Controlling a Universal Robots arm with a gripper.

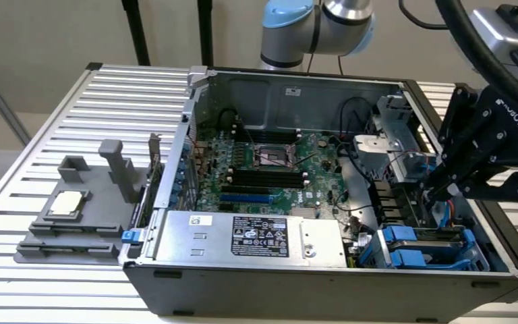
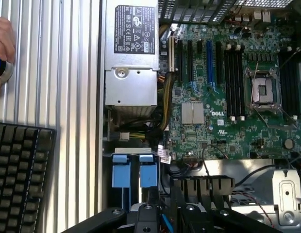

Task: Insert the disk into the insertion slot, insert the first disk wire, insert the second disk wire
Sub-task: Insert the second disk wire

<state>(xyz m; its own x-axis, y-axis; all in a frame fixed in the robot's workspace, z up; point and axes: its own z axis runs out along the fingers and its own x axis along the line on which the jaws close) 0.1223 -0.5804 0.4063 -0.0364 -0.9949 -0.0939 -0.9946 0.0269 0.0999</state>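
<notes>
Hovering just above the grey perforated-metal drive cage with blue plastic rails (image 1: pixel 475 251), my black gripper (image 1: pixel 439 196) points down into the open dark-grey computer case (image 1: pixel 331 290). Whether my jaws are spread or pinched I cannot tell. What looks like a thin blue cable (image 1: pixel 445 214) runs just below my tips, toward the cage.

Two bright blue carrier fronts sit side by side in the cage. I judge the silver-grey hard drive in its blue carrier (image 2: pixel 148 174) to be the one nearer me, seated in its slot, so the work stands at the wires. To do this well, I judge, the plug must meet the drive's socket square and go in straight, with the cable kept off the cage's edge.

My wrist leans in over the cage, tilted, tips lowest. Beside the cage, along the same case wall, lies the large silver power-supply box with a black label (image 1: pixel 259 236). Beyond the cage spreads the green motherboard (image 1: pixel 268 162). Farthest from the cage, outside the case, a grey plastic fixture with upright posts (image 1: pixel 79 209) stands on the ribbed aluminium table (image 1: pixel 124 88).
</notes>
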